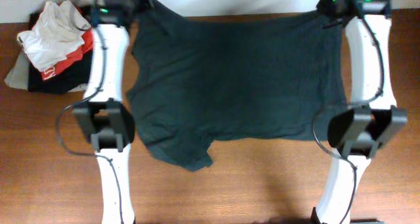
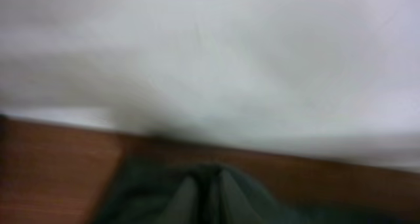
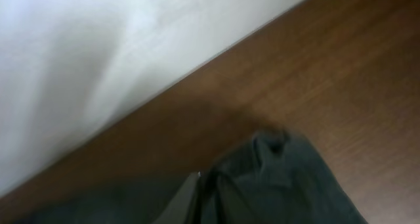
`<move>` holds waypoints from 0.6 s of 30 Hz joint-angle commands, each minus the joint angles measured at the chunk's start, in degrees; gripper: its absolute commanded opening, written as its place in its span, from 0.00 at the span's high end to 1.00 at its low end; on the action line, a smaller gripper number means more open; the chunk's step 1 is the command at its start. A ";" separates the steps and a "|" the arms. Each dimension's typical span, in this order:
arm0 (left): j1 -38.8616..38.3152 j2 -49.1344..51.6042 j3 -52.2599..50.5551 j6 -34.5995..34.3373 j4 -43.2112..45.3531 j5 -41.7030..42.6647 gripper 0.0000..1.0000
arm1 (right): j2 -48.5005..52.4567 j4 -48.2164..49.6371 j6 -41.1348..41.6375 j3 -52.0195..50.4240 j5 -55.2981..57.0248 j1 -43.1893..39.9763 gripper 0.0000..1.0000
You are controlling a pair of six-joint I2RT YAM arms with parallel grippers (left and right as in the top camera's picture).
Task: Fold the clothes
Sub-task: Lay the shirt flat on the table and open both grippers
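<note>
**Overhead:** A dark shirt [image 1: 236,86] is seen spread across the middle of the tabletop [image 1: 39,178], its far side lifted. Its two far corners are held at the tabletop's far edge, one by each arm. A clothes pile [image 1: 52,46] is noted at the tabletop's far left corner.

**Left wrist:** The picture is blurred. The left jaws are judged clenched on a fold of shirt.

**Right wrist:** The right jaws are seen pinched shut on a shirt corner, just inside the tabletop's far edge.

**Risks:**
- A thin corner grip could be lost if the pull is uneven.
- The rumpled bit nearest the tabletop's near edge could be trapped in the fold.
- The pile could be snagged by the left arm.
</note>
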 commanded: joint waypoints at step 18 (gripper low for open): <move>0.46 -14.40 3.85 3.50 -32.22 -0.02 0.01 | -8.04 -20.90 -3.32 2.40 -1.07 -5.16 0.01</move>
